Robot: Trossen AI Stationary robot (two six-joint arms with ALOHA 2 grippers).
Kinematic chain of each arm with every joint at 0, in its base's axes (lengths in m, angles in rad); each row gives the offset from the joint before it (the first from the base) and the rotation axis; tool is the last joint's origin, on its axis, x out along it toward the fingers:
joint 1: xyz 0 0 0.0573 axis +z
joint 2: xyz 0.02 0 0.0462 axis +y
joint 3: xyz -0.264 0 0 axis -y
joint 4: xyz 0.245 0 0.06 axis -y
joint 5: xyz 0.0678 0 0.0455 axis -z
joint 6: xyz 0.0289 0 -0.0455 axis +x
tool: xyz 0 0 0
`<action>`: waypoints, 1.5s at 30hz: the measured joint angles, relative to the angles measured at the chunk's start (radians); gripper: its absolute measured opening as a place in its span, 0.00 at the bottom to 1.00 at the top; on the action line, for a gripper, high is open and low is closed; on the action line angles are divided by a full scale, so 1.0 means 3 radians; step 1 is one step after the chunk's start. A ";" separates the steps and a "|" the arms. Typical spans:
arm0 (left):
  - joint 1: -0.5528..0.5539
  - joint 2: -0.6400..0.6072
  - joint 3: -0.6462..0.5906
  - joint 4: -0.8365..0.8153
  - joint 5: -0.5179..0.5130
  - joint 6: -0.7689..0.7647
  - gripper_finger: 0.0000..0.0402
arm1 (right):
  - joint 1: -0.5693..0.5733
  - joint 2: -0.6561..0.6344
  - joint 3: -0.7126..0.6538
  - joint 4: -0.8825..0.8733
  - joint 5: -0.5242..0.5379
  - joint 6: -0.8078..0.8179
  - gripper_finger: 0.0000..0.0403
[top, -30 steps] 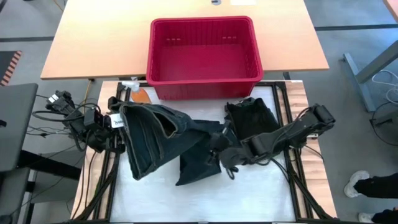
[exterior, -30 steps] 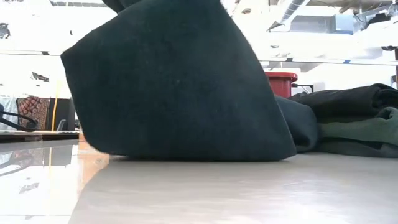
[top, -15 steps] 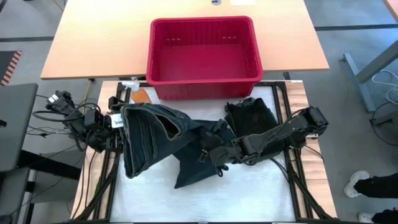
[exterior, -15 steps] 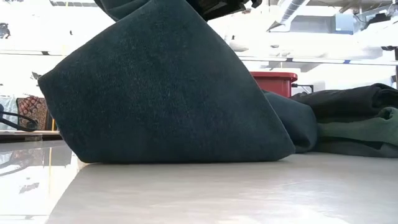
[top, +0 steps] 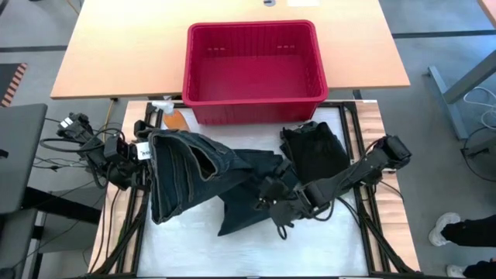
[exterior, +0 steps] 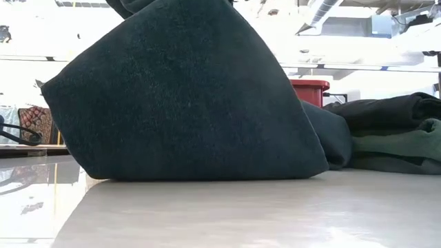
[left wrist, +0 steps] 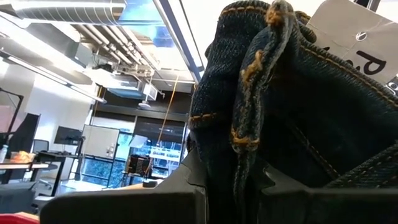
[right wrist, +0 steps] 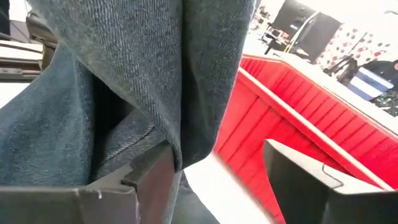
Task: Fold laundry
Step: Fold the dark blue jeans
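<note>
While one dark folded pile (top: 313, 149) is sitting finished just in front of the red basket (top: 253, 60), the jeans (top: 203, 172) are held up by the waistband beside that pile, so most of this fold is remaining. From counter height, the jeans (exterior: 186, 96) are draping down in a tall sheet to the counter (exterior: 275, 213). At the left wrist, the left gripper (left wrist: 231, 186) is clamping the waistband. At the right wrist, the right gripper (right wrist: 214, 180) is gaping, its fingers apart with denim hanging against one of them, gripping nothing.

Dark denim jeans (top: 198, 174) drape down mid-table, waistband raised (orange stitching shows). A folded black-and-green pile (top: 314, 149) sits beside them.
</note>
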 joint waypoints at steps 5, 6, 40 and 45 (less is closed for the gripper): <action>0.0000 0.0000 0.0001 -0.0001 0.0010 0.0014 0.04 | 0.0001 0.0000 0.0003 0.0021 0.0035 0.0003 0.67; 0.0000 0.0000 0.0001 -0.0003 0.0010 0.0013 0.04 | -0.0015 0.0000 0.0003 0.0033 0.0020 0.0008 0.67; 0.0522 0.0002 0.0649 0.0059 0.0656 0.0204 0.04 | -0.1726 -0.0798 0.0556 0.1915 -0.1725 -0.5174 0.05; 0.1060 0.0153 0.1547 -0.1309 0.1216 -0.0148 0.04 | -0.2000 -0.0854 0.0782 0.2513 -0.2469 -0.5268 0.05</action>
